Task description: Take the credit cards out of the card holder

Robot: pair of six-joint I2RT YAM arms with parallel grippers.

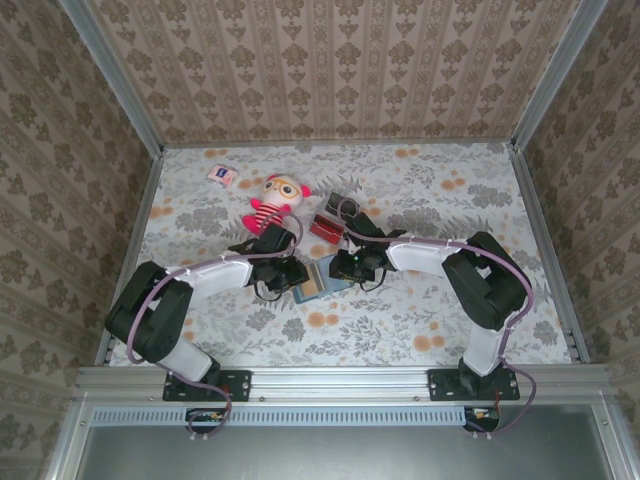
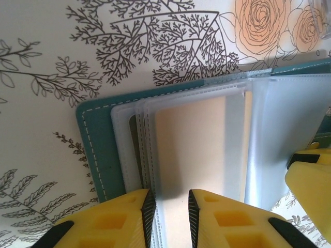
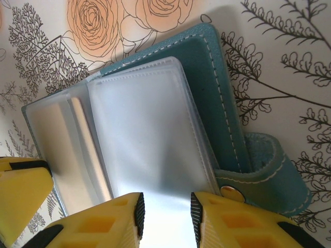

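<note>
At the upper left of the top view a small white-pink-blue packet (image 1: 222, 174) lies on the floral table (image 1: 450, 200), and right of it a plush doll (image 1: 275, 200) lies on its back. Below the doll the left gripper (image 1: 295, 280) reaches in from the lower left. Its tips meet the left side of the card holder (image 1: 318, 282), which lies open at the middle of the frame. Just above the holder, apart from it, sits a small red-and-dark pile (image 1: 328, 228), too small to make out. The right gripper (image 1: 340, 272) comes in from the right onto the holder's right side.

In the left wrist view the holder's teal cover (image 2: 101, 150) fills the centre left, stitched along its edge, with clear sleeves (image 2: 235, 144) fanned over it. A tan card (image 2: 191, 139) sits inside the front sleeve. At the bottom of the frame the left gripper's yellow fingers (image 2: 119, 219) stand a little apart with the sleeve's near edge running between them. Whether they pinch it I cannot tell.

In the right wrist view a clear sleeve (image 3: 145, 129) lies across the teal cover, and the snap strap (image 3: 269, 175) sticks out at the lower right. The right gripper's fingers (image 3: 243, 225) at the bottom are likewise slightly parted over the sleeve's edge. Here too I cannot tell whether they grip it.
</note>
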